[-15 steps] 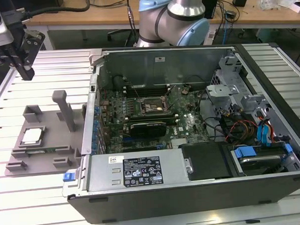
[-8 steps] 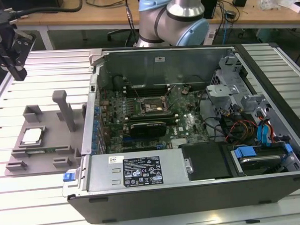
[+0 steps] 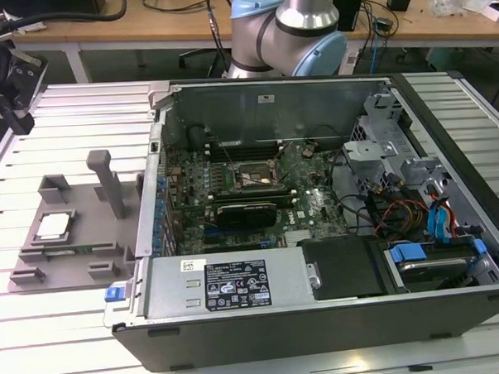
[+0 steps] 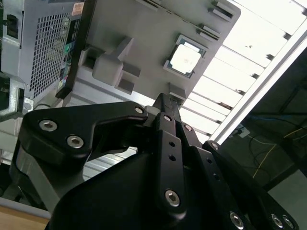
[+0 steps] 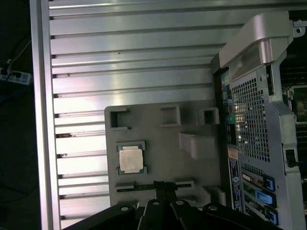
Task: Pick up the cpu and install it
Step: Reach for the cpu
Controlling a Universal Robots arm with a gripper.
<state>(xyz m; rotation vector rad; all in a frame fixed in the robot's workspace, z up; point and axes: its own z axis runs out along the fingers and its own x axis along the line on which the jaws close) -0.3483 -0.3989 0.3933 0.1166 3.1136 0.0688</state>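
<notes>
Black jaws closed, empty, near cpu in grey tray, beside labelled computer case

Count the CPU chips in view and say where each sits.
1. The cpu lies in a recess of the grey tray, at the exterior view's left, beside the open computer case. Others may be hidden inside it.

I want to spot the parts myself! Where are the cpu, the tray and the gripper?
cpu [image 5: 130, 159], first wrist view, middle of its silvery top.
tray [image 5: 158, 143], first wrist view, bare flat part beside the cpu.
gripper [image 5: 164, 184], first wrist view, midway between its fingertips.
</notes>
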